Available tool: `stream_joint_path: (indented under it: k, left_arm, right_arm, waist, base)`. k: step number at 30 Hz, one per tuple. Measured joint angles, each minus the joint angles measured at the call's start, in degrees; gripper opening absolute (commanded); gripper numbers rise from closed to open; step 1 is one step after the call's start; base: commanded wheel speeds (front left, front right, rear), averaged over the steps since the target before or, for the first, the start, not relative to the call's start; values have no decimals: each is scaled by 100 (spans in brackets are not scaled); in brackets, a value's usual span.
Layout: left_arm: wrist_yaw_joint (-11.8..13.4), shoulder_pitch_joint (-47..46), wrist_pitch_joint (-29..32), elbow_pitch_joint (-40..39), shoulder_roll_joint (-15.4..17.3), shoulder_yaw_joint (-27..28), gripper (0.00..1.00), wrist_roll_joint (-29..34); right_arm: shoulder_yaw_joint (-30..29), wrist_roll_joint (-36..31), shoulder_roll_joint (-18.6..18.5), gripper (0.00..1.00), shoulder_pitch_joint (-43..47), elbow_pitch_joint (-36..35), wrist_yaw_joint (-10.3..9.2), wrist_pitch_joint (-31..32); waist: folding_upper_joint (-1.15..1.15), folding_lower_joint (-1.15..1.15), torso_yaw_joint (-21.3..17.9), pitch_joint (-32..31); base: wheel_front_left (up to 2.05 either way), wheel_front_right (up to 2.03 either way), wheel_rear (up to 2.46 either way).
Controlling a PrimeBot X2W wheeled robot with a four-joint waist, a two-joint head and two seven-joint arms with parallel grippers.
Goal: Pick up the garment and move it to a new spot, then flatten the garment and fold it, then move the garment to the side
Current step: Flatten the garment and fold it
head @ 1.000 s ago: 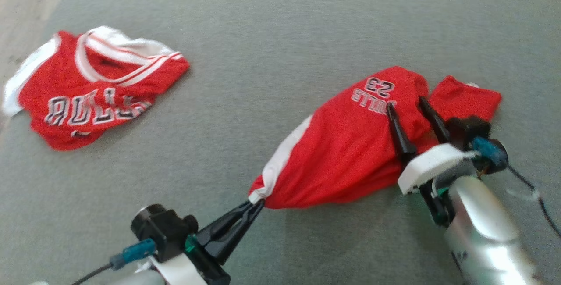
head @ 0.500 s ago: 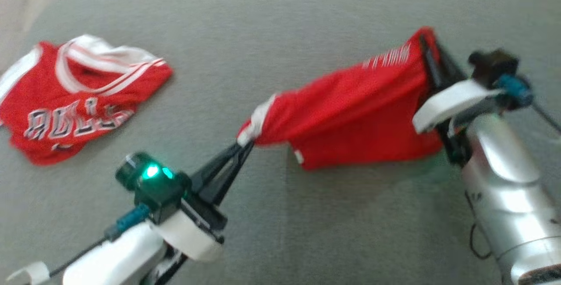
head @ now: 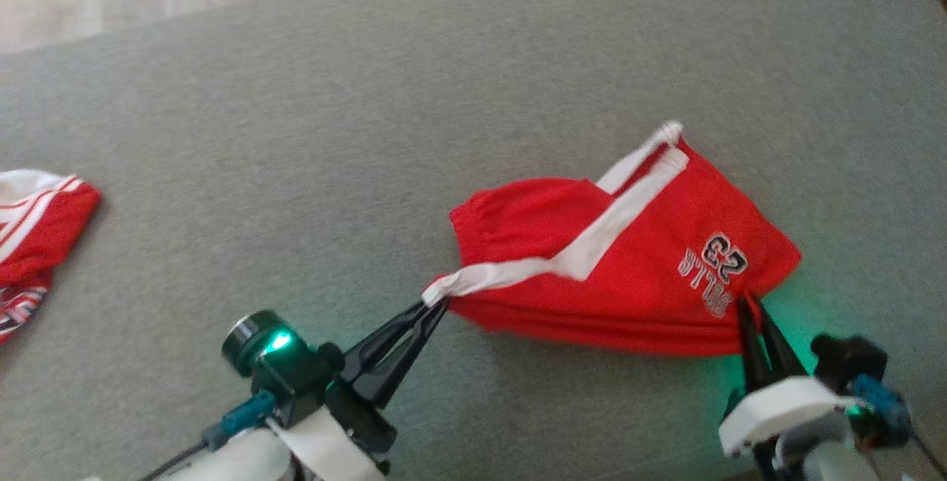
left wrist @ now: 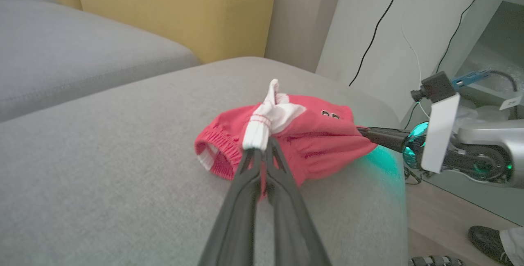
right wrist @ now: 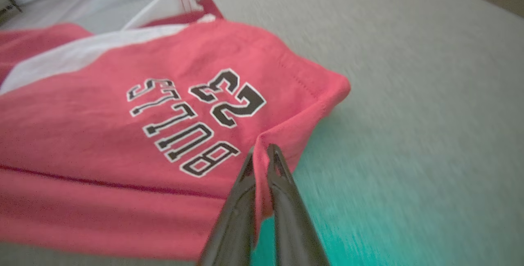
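Grey sofa upholstery [head: 370, 96] stretches wide under both arms, with a yellow back cushion [left wrist: 172, 12] behind it and a second red jersey [head: 37, 229] lying well apart at the far left edge. Toward the right of the seat sit the red shorts [head: 636, 274], white side stripe up and the printed 23 near the right corner, drawn out between the two arms. The left gripper [head: 436, 307] has its jaws pinched closed on the white stripe's end at the shorts' left tip, and the right gripper [head: 748, 303] has its jaws clamped together on the hem corner just beside the lettering.
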Motion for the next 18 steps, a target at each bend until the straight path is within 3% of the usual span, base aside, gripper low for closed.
stream_joint_path:
  k: [4,9,13,18]
  left_arm:
    - [281,164,46,113,136,20,0,-1]
    - [657,183,52,142,352,219,0,-1]
    - [755,201,114,138,467,298,0,-51]
    - [773,198,129,153,486,336,0,-52]
  right_arm:
    - [58,47,53,100,473,-478,0,221]
    - [240,163,9,100,557,-1563,0,566]
    - [489,648,-463,100,409,-2025,0,1180]
    - [686,1024,-1089,100,-216,-1850,0,1771]
  waist:
    - [0,0,-197,137]
    - [0,0,-132,164]
    - [0,0,61,145]
    - [0,0,386,174]
  base:
    - [0,0,0]
    - [0,0,0]
    - [0,0,0]
    - [0,0,0]
